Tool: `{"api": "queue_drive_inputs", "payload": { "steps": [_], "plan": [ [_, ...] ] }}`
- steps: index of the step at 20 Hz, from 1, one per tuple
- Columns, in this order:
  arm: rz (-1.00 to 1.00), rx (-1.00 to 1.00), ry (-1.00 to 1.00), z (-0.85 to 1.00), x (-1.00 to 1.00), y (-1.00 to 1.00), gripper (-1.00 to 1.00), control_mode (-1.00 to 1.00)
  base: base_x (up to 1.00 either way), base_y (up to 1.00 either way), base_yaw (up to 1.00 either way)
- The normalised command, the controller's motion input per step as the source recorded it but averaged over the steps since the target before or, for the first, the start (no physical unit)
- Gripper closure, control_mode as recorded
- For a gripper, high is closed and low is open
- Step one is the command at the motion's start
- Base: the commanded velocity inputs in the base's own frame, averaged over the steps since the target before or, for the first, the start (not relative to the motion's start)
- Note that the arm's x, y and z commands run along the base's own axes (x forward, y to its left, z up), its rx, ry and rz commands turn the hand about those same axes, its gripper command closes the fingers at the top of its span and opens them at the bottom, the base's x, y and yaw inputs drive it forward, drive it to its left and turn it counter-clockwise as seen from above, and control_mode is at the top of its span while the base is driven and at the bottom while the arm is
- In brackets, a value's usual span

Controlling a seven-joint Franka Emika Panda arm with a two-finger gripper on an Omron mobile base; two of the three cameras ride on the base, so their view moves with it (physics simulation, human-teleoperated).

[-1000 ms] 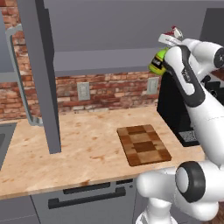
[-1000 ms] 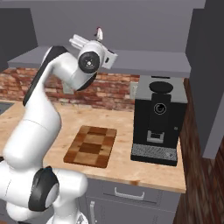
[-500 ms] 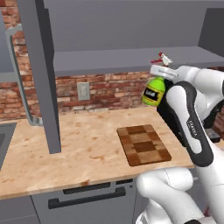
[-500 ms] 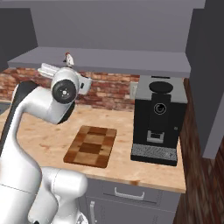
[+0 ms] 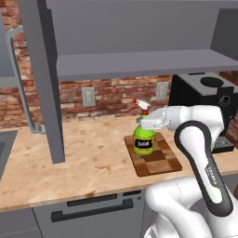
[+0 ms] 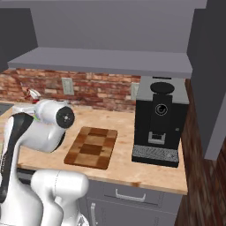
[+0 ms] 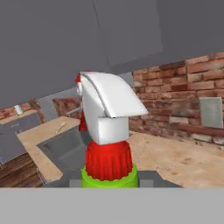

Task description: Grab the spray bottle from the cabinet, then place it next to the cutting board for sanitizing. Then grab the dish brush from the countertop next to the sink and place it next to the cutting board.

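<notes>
Lime-green spray bottle [image 5: 143,141] with a white-and-red trigger nozzle carries a yellow-and-black label whose writing is too small to read. It is held upright in the air, to the left of the checkered brown wooden cutting board [image 5: 160,156] on the beige wood-grain worktop [image 5: 88,160]. The white arm's pincer [image 5: 149,124] is clamped on the bottle's neck, jaws partly closed. Behind stand a black coffee machine [image 6: 159,120] and the grey wall cabinet [image 5: 125,60].

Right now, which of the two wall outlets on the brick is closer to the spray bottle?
The left-hand outlet, near the open cabinet door. The spray bottle, held in the gripper, hangs closer to it; the other outlet sits further right, beside the coffee machine.
</notes>
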Motion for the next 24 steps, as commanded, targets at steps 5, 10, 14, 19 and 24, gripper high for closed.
{"api": "queue_drive_inputs", "payload": {
  "steps": [5,10,14,19,24],
  "plan": [
    [0.59,-0.02,-0.07,-0.75,0.29,0.55,1.00,-1.00,0.00,0.00,0.00],
    [0.54,0.00,-0.21,-0.57,0.47,0.00,1.00,-1.00,0.00,0.00,0.00],
    [0.42,0.00,-0.28,-0.48,0.55,0.00,1.00,-1.00,0.00,0.00,0.00],
    [0.22,0.00,-0.09,-0.16,0.59,0.00,1.00,-1.00,0.00,0.00,0.00],
    [0.10,0.01,0.00,-0.19,0.50,0.00,1.00,-1.00,0.00,0.00,0.00]
  ]
}}
